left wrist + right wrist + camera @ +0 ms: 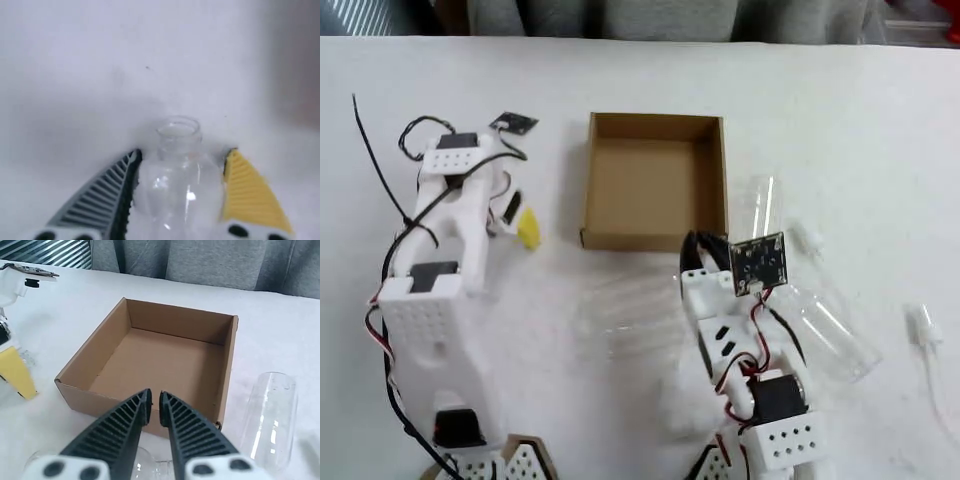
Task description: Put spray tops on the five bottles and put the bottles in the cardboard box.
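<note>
Your work surface: white flat table (860, 110). Open square brown cardboard box (650, 240) sits mid-table, toward far side. Clear plastic bottle (761, 205) lies just beside box's right wall. Second clear bottle (838, 338) lies nearer front edge, further right. Small white spray top (809, 238) rests between those two. Second white spray top with thin tube (924, 326) lies near right edge. Faint clear bottles (630, 305) lie in front of box; count uncertain.

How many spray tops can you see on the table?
2: one spray top just right of the cardboard box, another by the table edge farther right. More may be hidden.
</note>
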Robot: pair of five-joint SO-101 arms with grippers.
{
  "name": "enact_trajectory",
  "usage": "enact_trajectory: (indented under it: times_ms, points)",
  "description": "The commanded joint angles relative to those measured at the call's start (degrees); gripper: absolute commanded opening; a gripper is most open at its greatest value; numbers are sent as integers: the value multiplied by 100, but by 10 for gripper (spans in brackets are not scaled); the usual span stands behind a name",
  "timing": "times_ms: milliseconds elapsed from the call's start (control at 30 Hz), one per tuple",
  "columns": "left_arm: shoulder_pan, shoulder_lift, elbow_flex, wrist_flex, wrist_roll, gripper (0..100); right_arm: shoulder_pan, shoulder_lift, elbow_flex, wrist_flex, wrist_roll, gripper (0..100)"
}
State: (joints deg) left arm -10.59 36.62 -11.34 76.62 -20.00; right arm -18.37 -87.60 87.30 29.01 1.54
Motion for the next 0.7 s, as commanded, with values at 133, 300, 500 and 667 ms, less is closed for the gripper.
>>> enact_trajectory:
  times_ms: [133, 300, 500, 667]
  points:
    - [136, 22, -167, 809, 571, 195, -48, -66, -70, -136, 79, 17]
    - [154, -31, -220, 862, 1495, 195, -4, -92, -70, -136, 88, 17]
    - [171, -4, -167, 290, 1820, 195, 497, -66, -211, -136, 88, 17]
    - [154, -57, 18, 26, 1820, 195, 1138, -48, -475, -101, 88, 17]
